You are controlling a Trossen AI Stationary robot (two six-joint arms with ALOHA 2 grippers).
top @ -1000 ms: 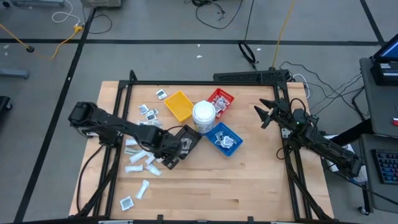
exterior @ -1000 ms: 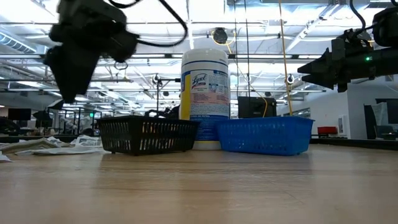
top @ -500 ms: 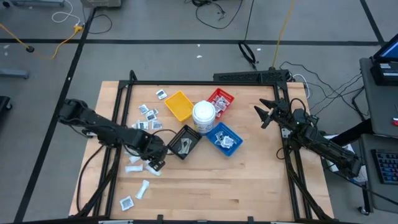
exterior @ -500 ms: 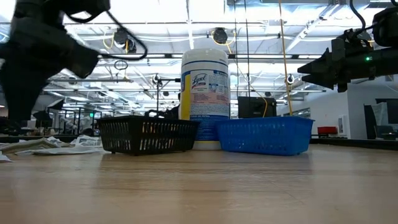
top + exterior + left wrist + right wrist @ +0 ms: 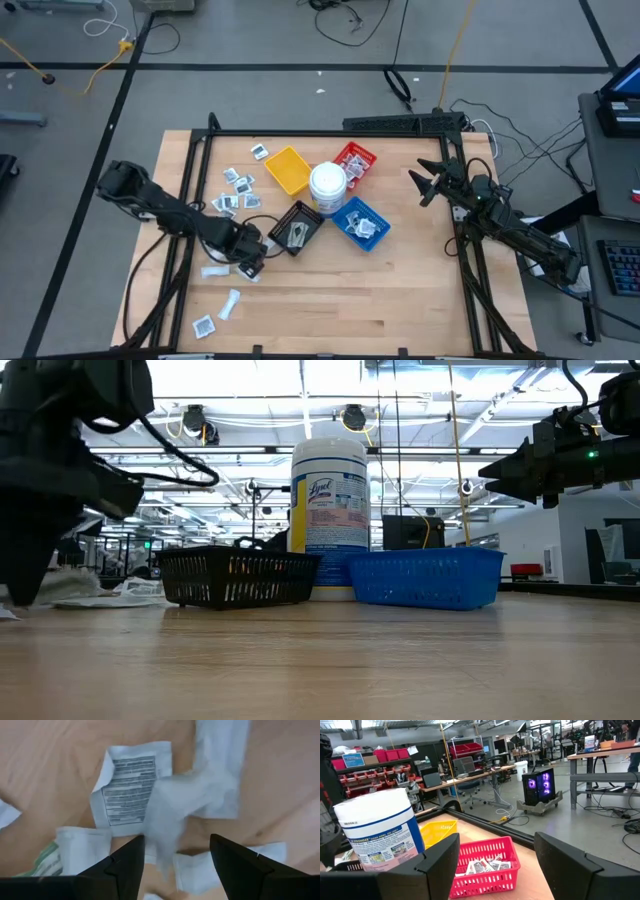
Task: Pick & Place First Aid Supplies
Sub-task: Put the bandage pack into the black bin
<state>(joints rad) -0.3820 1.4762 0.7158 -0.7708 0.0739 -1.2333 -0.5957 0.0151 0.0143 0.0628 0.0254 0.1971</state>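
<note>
The first aid supplies are small white packets. Loose ones [image 5: 236,186] lie flat on the table's left part. In the left wrist view a printed square packet [image 5: 131,785] and pale wrapped strips [image 5: 220,770] lie in a heap. My left gripper [image 5: 250,262] [image 5: 175,842] points down, open, just over this heap, and nothing is between its fingers. In the low view it [image 5: 30,575] stands low at the far left. My right gripper [image 5: 420,185] [image 5: 496,845] waits open and level at the table's right side.
Yellow [image 5: 287,170], red [image 5: 354,160], blue [image 5: 362,224] and black [image 5: 297,228] trays ring a round white tub [image 5: 327,186] at mid-table. The red, blue and black trays hold packets. More packets [image 5: 216,312] lie near the front left. Bare wood stretches along the near right.
My left gripper has moved from beside the black tray toward the table's left and near edges. It has also sunk down, and it now stands over the heap of loose packets. Its fingers have stayed equally far apart.
</note>
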